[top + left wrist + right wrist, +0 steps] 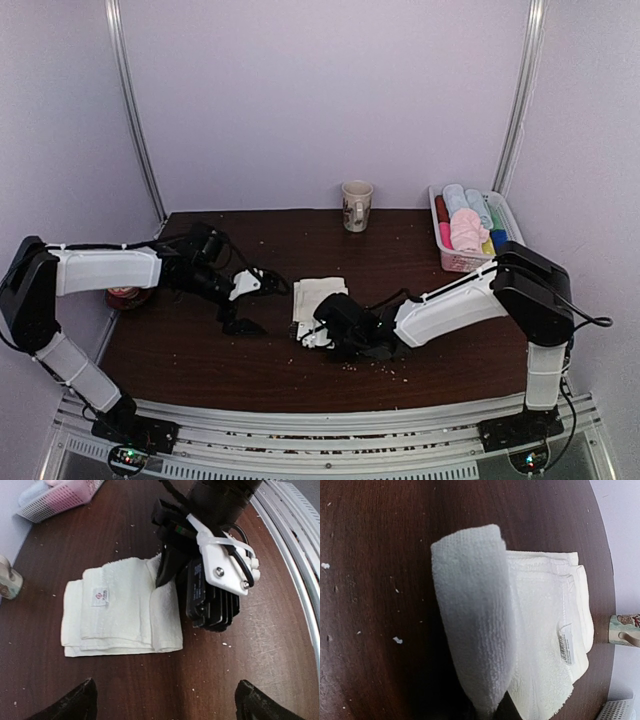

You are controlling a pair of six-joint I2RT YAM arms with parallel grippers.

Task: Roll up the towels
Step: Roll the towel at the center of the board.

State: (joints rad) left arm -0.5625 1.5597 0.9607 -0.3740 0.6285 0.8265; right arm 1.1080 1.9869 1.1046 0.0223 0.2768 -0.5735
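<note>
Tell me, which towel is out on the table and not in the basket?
The cream-white towel with the small label, folded on the table, its edge pinched by the right end effector. The other towels sit rolled in the basket.

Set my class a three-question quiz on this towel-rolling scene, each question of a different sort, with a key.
1. True or false: the left gripper is open and holds nothing.
2. Which holds the cream towel by its lifted edge? A) left gripper B) right gripper C) neither
3. Fill in: the rolled towels lie in the white ____.
Key: 1 true; 2 B; 3 basket.
</note>
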